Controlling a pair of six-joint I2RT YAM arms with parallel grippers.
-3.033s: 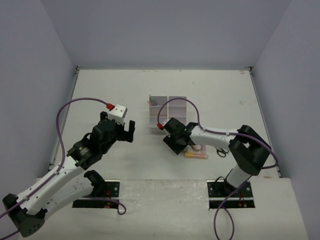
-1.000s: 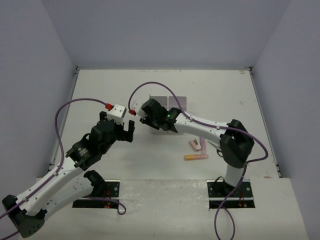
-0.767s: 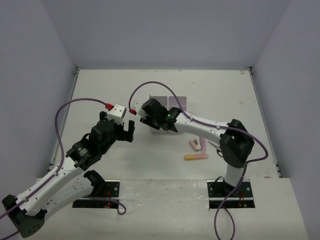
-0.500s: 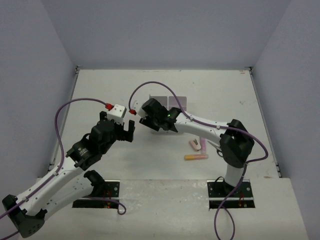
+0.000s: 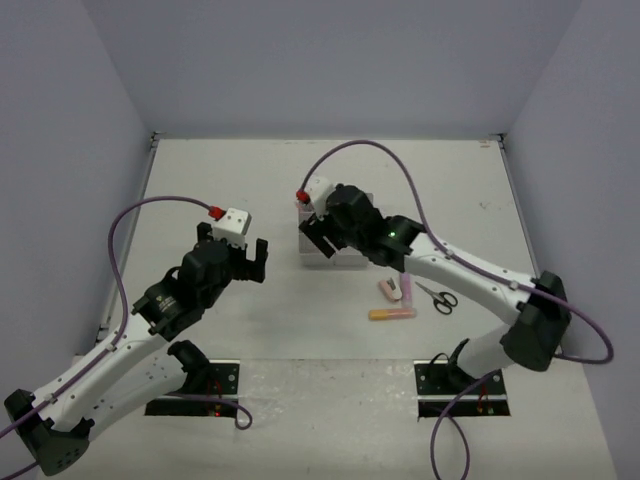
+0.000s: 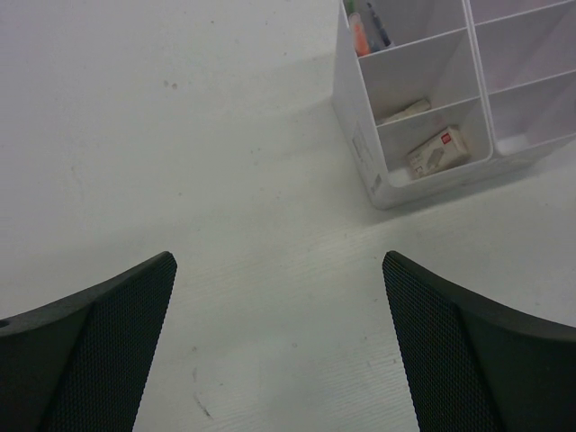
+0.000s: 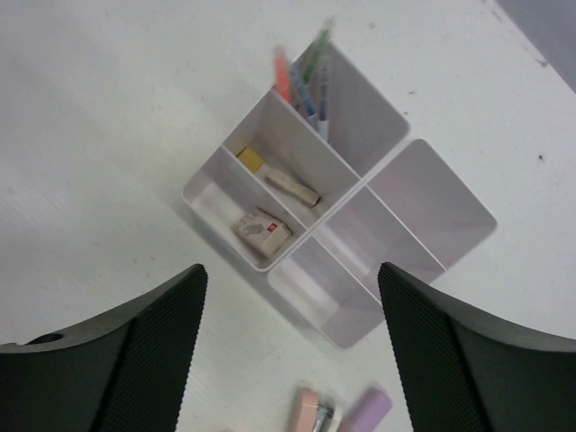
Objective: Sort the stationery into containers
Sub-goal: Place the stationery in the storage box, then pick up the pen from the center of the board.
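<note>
Targeting next pick: loose items lie on the right arm's side of the organizer

**Top:** The right gripper [image 5: 322,228] hangs over the organizer [image 5: 310,250] and hides most of it. Four loose items lie on the table between the organizer and the right arm's base: a pink stapler [image 5: 392,290], a purple marker, an orange marker [image 5: 391,313] and scissors [image 5: 437,297]. The orange marker's long axis runs left-right. The stapler sits just beyond it and the scissors just to its right. The left gripper [image 5: 238,255] is well left of the organizer, so the right arm looks the nearer one for all four.

**Left wrist:** The jaws are wide apart with nothing between them and bare table below. The organizer is ahead and to the right, with pens [image 6: 369,27] in its far left cell and erasers [image 6: 436,151] in the two cells nearer.

**Right wrist:** The jaws are apart and empty, looking straight down on the organizer. The loose items just clip the bottom edge, so I'd say the next move is a pull back toward the base. A marker grab likely wants the jaws set across its long axis.
</note>
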